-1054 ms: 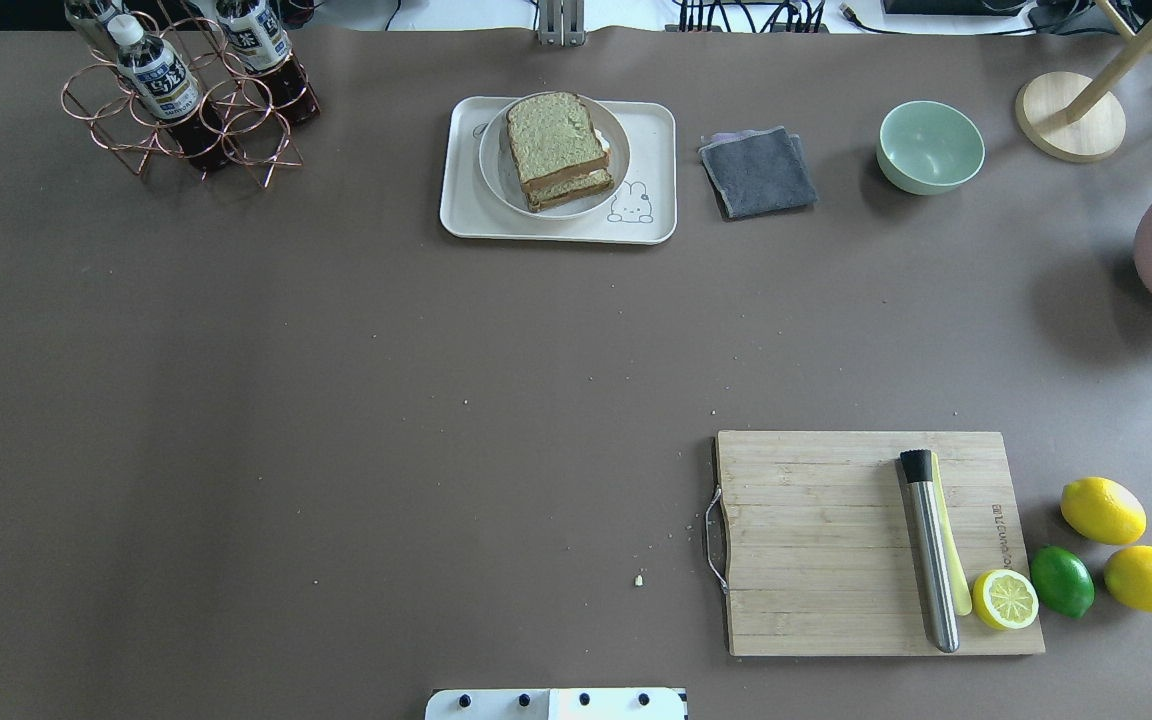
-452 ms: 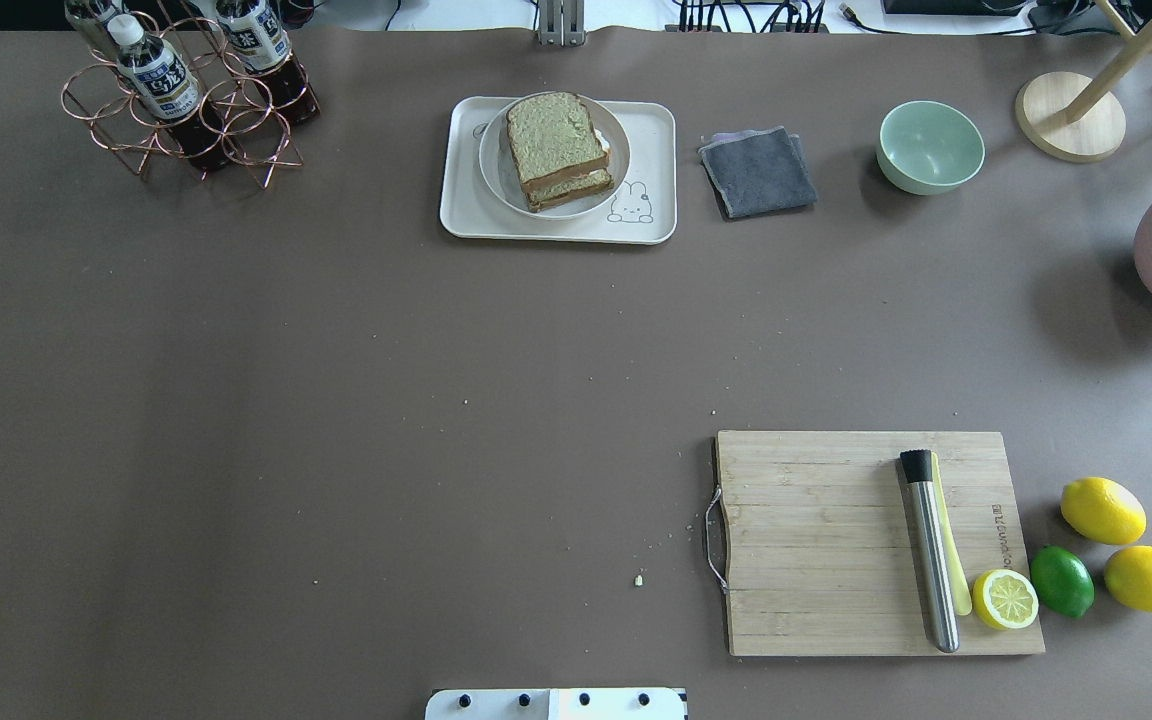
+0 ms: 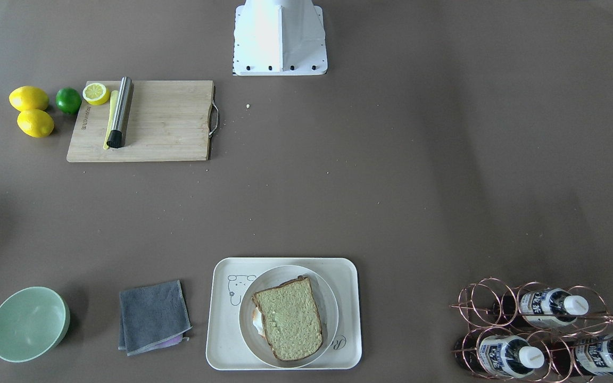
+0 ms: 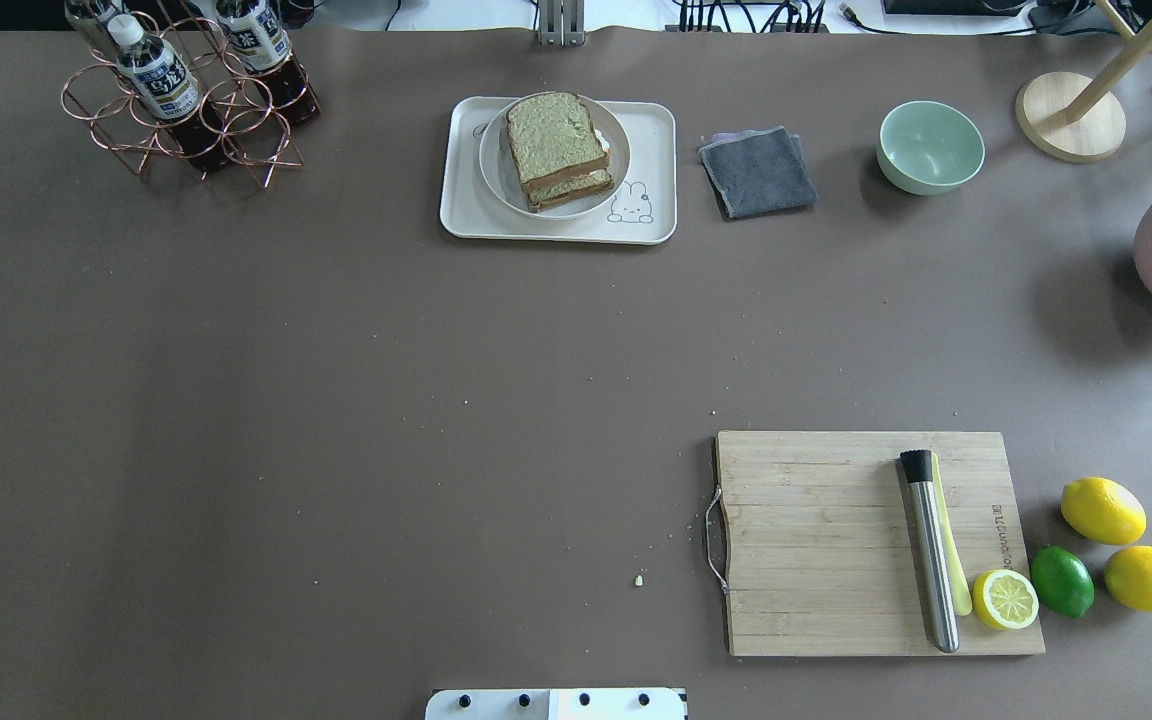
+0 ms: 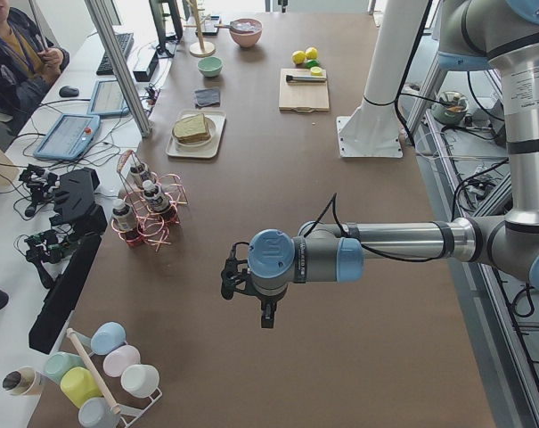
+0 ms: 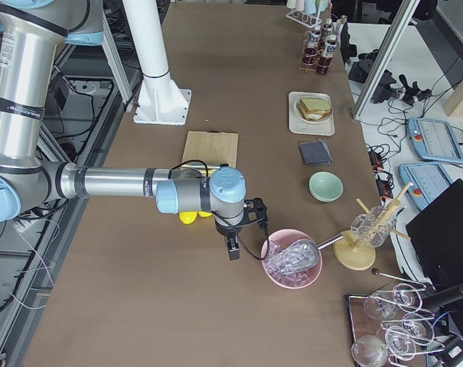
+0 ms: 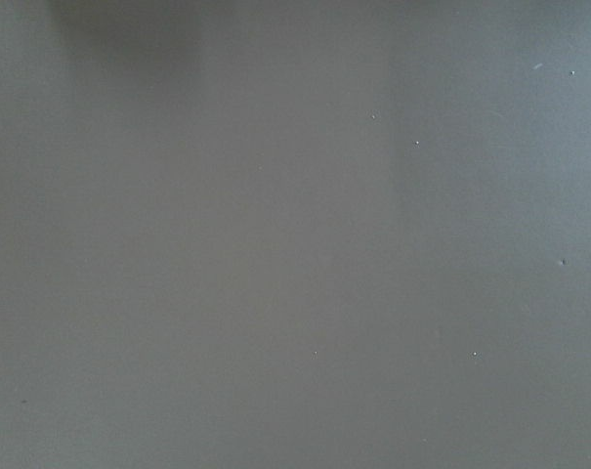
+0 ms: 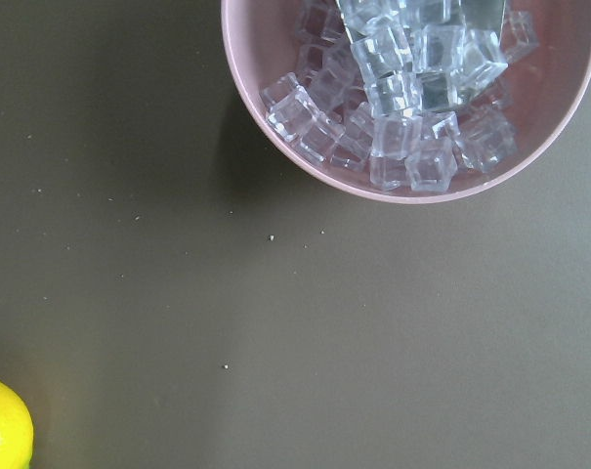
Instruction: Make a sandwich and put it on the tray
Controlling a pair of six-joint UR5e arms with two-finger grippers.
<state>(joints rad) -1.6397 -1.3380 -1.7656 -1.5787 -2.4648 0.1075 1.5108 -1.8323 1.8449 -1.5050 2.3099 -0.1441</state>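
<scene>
Front-facing view: the sandwich (image 3: 288, 318) lies on a round white plate (image 3: 245, 324) that stands on the tray (image 3: 350, 276). Neither arm shows here. The task looks finished, so any further contact is the main hazard.
Overhead view: the top slice sits slightly askew over the lower one. A knock to the tray would probably slide it off.
Left side view: the left gripper (image 5: 266, 316) hangs over bare table, well apart from the tray. Whether it is released or clenched cannot be told. The copper bottle rack (image 5: 149, 209) stands to the left of the path between it and the tray, so a low sweep that way could clip it.
Right side view: the right gripper (image 6: 231, 248) hangs just beside the pink ice bowl (image 6: 281, 279), its state also impossible to tell. A careless swing could tip the bowl.
Left wrist view: only bare tabletop, with no fingers in frame.
Right wrist view: the bowl's rim and ice cubes fill the top, close below the camera. A straight descent risks striking the bowl.
</scene>
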